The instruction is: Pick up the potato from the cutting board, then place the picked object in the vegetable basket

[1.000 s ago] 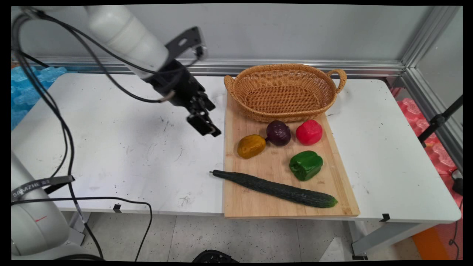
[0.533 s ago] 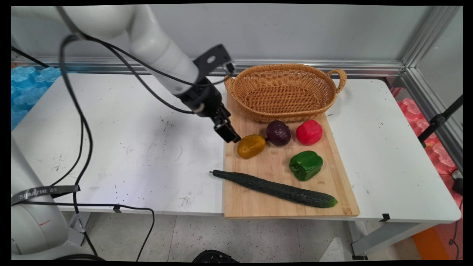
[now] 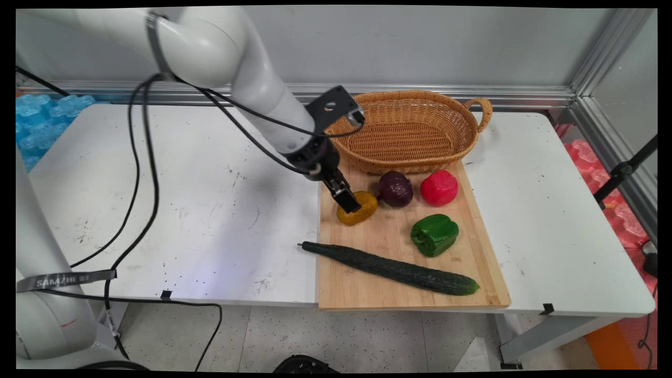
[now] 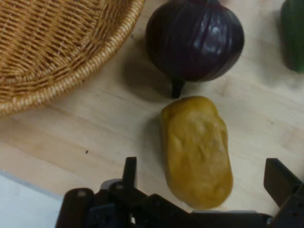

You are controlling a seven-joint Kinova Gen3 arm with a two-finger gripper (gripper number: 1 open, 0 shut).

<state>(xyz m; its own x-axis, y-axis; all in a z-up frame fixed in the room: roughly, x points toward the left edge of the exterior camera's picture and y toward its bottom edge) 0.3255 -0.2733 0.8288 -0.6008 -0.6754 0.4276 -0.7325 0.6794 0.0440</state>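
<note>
My gripper (image 3: pixel 350 202) (image 4: pixel 204 178) hangs open just over the yellow potato (image 3: pixel 359 209) (image 4: pixel 197 149), which lies on the wooden cutting board (image 3: pixel 388 244) (image 4: pixel 95 123). In the hand view one finger stands on each side of the potato, neither touching it. A dark purple onion (image 3: pixel 396 189) (image 4: pixel 194 38) lies right beside the potato, its stem pointing at it. The wicker basket (image 3: pixel 404 128) (image 4: pixel 52 42) stands at the board's far end.
A red pepper (image 3: pixel 439 187), a green pepper (image 3: pixel 434 234) (image 4: pixel 293 33) and a long cucumber (image 3: pixel 391 268) also lie on the board. The cucumber's stem end juts over the board's left edge. The white table (image 3: pixel 184 210) stretches to the left.
The gripper has moved right and down, from over the bare table to over the board's left side, and now hangs above the yellow potato.
</note>
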